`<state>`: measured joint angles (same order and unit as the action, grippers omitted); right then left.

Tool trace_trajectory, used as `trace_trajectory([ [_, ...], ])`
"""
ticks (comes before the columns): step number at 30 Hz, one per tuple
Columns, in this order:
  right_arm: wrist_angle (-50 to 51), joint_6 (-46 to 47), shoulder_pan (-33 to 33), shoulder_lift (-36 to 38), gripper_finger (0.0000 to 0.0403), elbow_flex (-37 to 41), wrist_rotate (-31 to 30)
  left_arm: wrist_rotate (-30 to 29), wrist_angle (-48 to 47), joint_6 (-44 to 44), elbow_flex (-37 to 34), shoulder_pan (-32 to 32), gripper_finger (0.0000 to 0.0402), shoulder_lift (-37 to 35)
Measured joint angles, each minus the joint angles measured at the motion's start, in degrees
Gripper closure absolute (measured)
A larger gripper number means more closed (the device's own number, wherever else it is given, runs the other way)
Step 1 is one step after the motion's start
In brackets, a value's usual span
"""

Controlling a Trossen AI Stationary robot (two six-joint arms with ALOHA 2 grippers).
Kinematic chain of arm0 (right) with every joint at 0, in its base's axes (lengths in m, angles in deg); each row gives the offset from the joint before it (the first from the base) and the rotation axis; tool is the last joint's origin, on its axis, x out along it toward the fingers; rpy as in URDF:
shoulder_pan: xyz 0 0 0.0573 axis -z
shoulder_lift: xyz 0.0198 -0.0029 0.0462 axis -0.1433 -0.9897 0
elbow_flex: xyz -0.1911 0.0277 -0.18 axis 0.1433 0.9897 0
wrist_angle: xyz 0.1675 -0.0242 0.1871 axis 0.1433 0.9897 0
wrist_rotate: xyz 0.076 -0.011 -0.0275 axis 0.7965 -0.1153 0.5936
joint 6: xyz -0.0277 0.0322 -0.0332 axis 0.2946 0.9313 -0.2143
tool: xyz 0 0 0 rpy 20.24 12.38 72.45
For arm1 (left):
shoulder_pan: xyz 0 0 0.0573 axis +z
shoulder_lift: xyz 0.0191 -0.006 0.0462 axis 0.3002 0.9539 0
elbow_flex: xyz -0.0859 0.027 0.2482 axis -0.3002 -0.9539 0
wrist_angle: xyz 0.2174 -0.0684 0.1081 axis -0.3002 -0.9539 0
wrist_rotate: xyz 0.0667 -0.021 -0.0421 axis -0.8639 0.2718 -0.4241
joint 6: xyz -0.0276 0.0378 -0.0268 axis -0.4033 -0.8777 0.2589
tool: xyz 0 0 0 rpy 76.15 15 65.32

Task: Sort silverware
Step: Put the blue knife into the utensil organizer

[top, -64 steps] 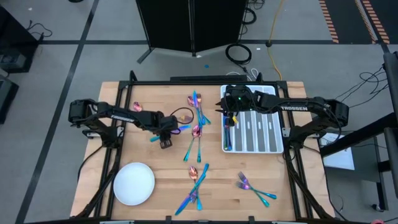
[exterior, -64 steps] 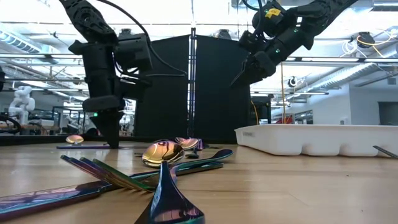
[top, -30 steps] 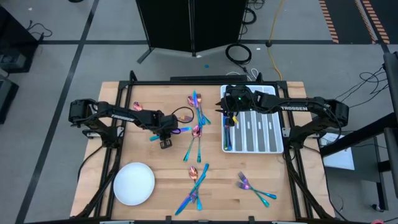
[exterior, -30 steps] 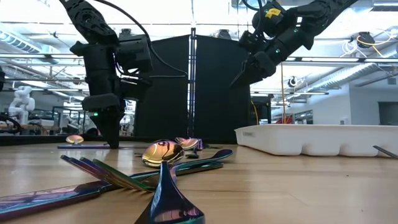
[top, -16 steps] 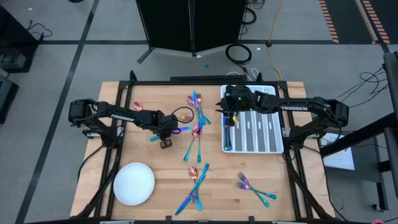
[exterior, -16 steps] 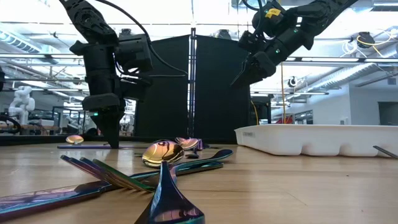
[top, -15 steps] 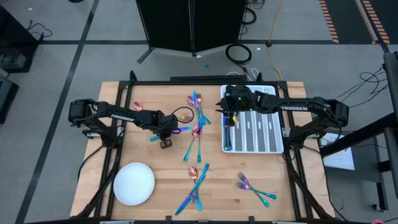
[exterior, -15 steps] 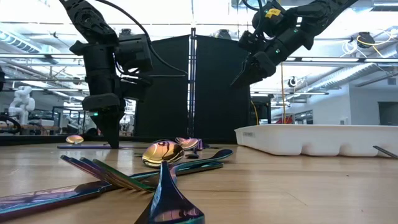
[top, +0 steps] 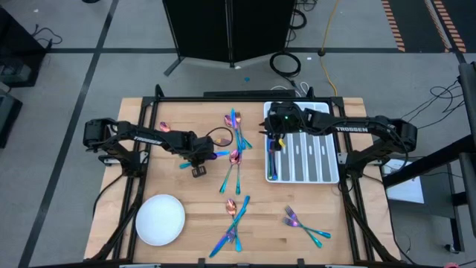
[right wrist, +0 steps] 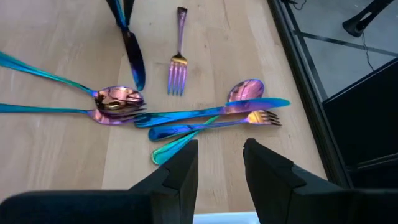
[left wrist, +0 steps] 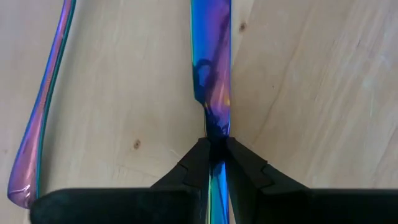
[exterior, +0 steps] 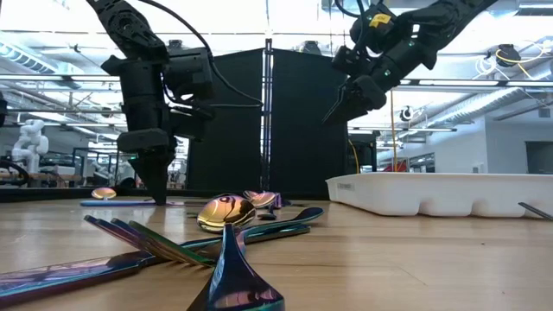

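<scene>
apparently left fingers hide the knife's narrow neck.

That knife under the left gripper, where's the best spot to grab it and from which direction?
Grip the knife across its narrow neck, from straight above. It lies flat on the table, and the left gripper is shut on exactly that waist.

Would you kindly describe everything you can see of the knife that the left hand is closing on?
The knife is a slim, flat piece of iridescent metal, blue running to purple and pink, with a mirror sheen. It lies flat on the wooden table, left of centre. The left hand pinches it at the narrow neck, fingers pressed to both sides. Beside it, apart, lies another rainbow handle. Its far end runs out of the wrist view.
</scene>
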<state>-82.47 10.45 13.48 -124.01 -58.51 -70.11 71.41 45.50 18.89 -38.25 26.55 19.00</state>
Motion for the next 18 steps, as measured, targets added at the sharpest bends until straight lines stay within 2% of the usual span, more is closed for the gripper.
trace_trajectory([
  [5, 0.1, 0.6, 1.3, 0.0, 0.0289, 0.0, 0.2, 0.8, -0.2, -0.1, 0.0, 0.0, 0.036, 0.0],
  [14, 0.6, 1.3, 2.7, 0.0, 0.0289, 0.0, 0.4, 1.8, -1.6, 0.0, 0.1, 0.0, 0.0396, -1.3],
  [18, 0.5, 1.3, 2.7, 0.0, 0.0289, 0.0, 0.4, 1.9, -1.6, 0.1, 0.1, 0.0, 0.0399, -3.2],
])
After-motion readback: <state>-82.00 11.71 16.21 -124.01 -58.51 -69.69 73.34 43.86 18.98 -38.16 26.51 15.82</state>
